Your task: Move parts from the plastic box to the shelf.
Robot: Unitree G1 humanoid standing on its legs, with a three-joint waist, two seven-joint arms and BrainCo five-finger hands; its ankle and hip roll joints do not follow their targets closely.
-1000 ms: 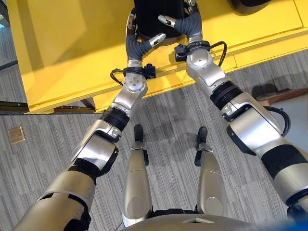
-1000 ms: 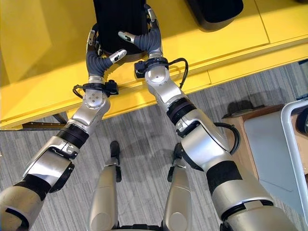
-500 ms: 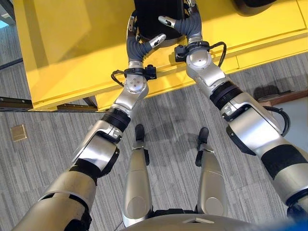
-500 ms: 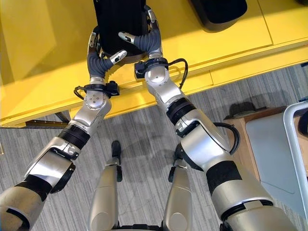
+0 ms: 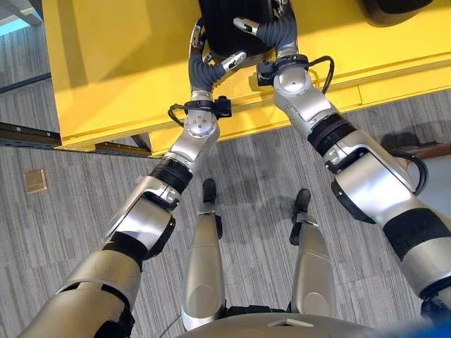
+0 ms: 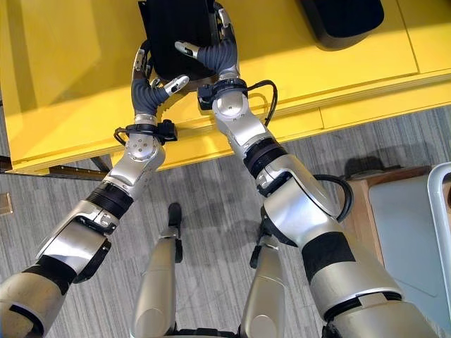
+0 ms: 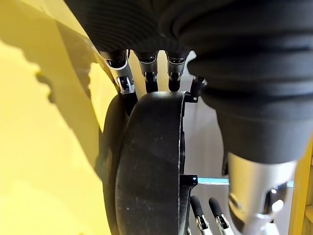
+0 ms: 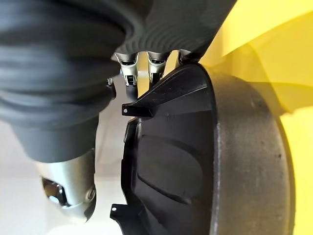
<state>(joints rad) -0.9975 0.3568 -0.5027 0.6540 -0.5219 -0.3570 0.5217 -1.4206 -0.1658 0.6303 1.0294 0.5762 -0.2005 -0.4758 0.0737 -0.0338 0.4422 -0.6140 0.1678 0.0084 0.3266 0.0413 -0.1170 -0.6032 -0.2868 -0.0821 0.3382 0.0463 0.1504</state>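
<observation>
A black moulded plastic part (image 5: 232,24) is gripped by left robot hand (image 5: 203,62) and right robot hand (image 5: 271,32) above the yellow shelf (image 5: 113,77), near its front edge.

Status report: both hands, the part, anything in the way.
Left hand and right hand clamp black part from either side, fingers curled round its edges. Part over yellow shelf. Second black part alongside.
</observation>
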